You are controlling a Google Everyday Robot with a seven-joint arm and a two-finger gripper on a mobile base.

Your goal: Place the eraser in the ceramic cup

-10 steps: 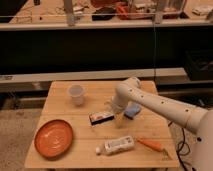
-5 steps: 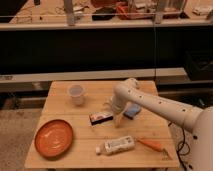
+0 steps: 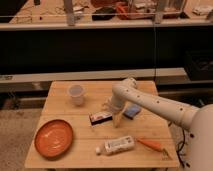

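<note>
The eraser (image 3: 100, 117), a small block with a white top and dark sides, lies flat near the middle of the wooden table (image 3: 65, 107). The ceramic cup (image 3: 76, 94), small, white and round, stands upright at the back left of the table. My gripper (image 3: 117, 119) hangs down from the white arm just right of the eraser, close to the table top, between the eraser and a blue pad (image 3: 132, 111). The cup is well apart from the gripper, to its upper left.
An orange plate (image 3: 53, 137) sits at the front left. A white tube (image 3: 116, 145) and an orange carrot-like object (image 3: 150, 144) lie along the front edge. Dark shelving stands behind the table.
</note>
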